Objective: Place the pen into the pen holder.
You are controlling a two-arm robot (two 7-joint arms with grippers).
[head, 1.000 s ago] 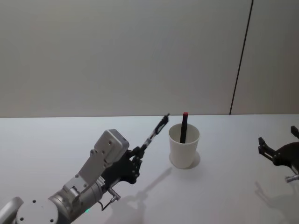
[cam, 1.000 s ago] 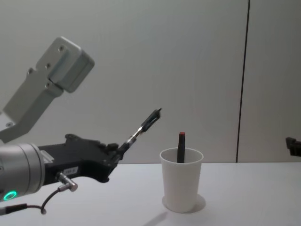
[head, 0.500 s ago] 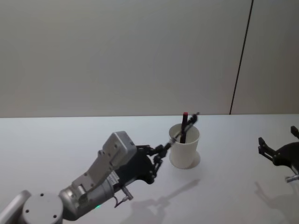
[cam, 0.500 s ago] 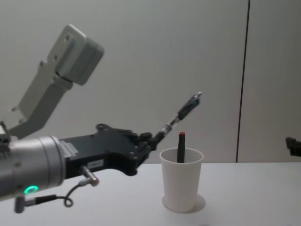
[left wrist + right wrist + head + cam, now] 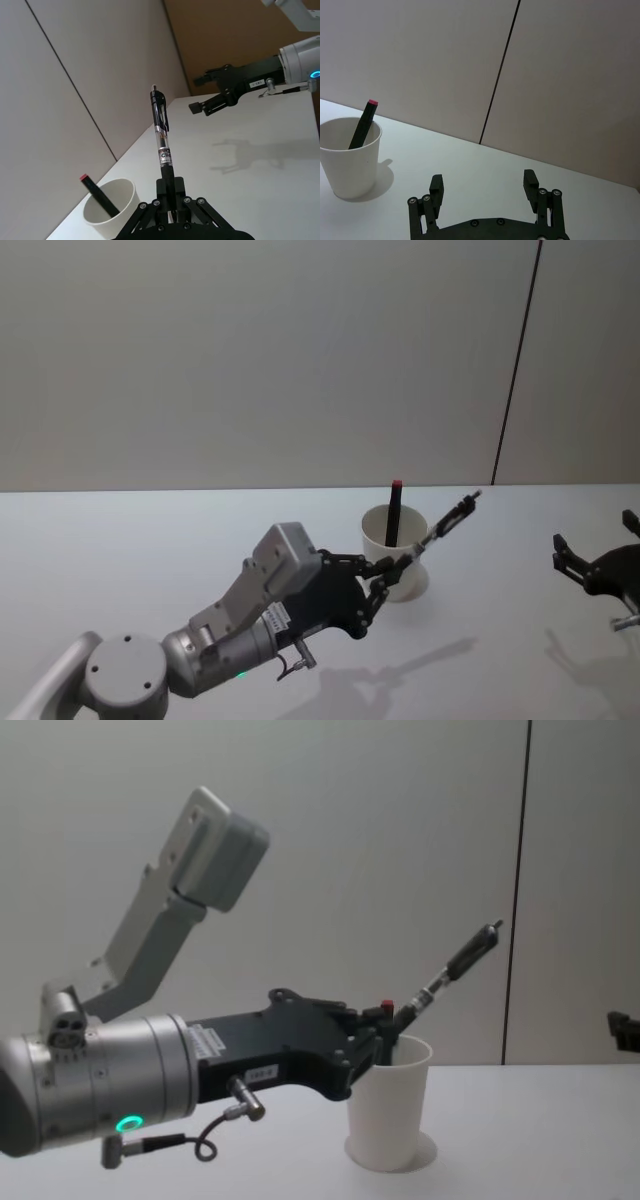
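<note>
My left gripper (image 5: pixel 393 568) is shut on the lower end of a clear and black click pen (image 5: pixel 446 522). The pen (image 5: pixel 456 963) tilts up and to the right, passing above the rim of the pen holder (image 5: pixel 390 1120), a white paper cup (image 5: pixel 370 528). The gripper (image 5: pixel 396 1023) sits at rim height on the cup's near left side and hides part of it. In the left wrist view the pen (image 5: pixel 161 135) rises from the fingers beside the cup (image 5: pixel 112 205). My right gripper (image 5: pixel 483 178) rests open, far right (image 5: pixel 595 540).
A black marker with a red cap (image 5: pixel 395 508) stands in the cup, and it also shows in the right wrist view (image 5: pixel 364 122). The white table (image 5: pixel 500 640) stretches bare around the cup. A plain wall with a dark vertical seam (image 5: pixel 515 370) stands behind.
My left arm has swung right and forward with the pen. The pen went from left of the cup to across its rim, its upper end now past the right side. The right arm stayed still.
</note>
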